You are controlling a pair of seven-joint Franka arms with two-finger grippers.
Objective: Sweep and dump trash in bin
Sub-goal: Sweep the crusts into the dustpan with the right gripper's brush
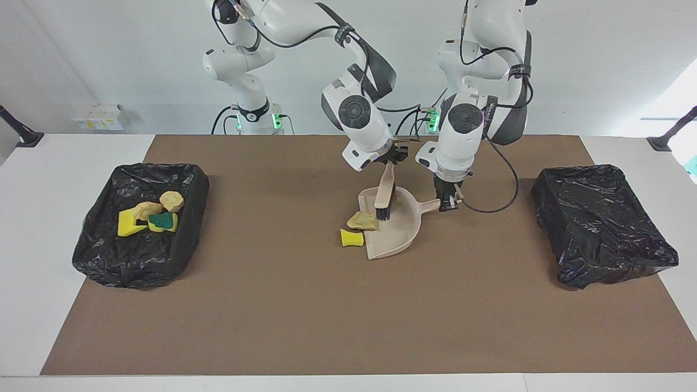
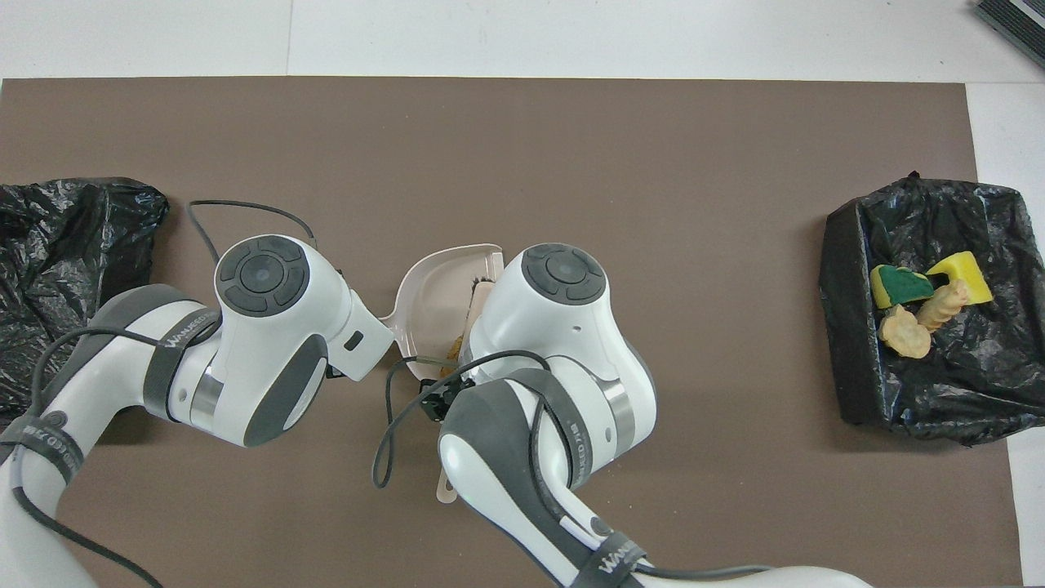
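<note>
The beige dustpan (image 1: 396, 226) lies on the brown mat with its mouth toward the right arm's end of the table. My left gripper (image 1: 450, 202) is shut on its handle. My right gripper (image 1: 391, 159) hangs over the pan, shut on the beige brush (image 1: 385, 188), which slants with its black bristles (image 1: 383, 213) down in the pan. Of the trash, a tan chunk (image 1: 362, 220) rests at the pan's lip. A yellow sponge bit (image 1: 352, 238) lies on the mat just outside the mouth. In the overhead view the right arm covers both scraps, and only part of the dustpan (image 2: 433, 294) shows.
A black-lined bin (image 1: 98, 256) (image 2: 849, 359) at the right arm's end of the table holds several scraps (image 1: 148, 216). A second black-lined bin (image 1: 599, 223) sits at the left arm's end. The brown mat (image 1: 305, 305) covers the middle of the table.
</note>
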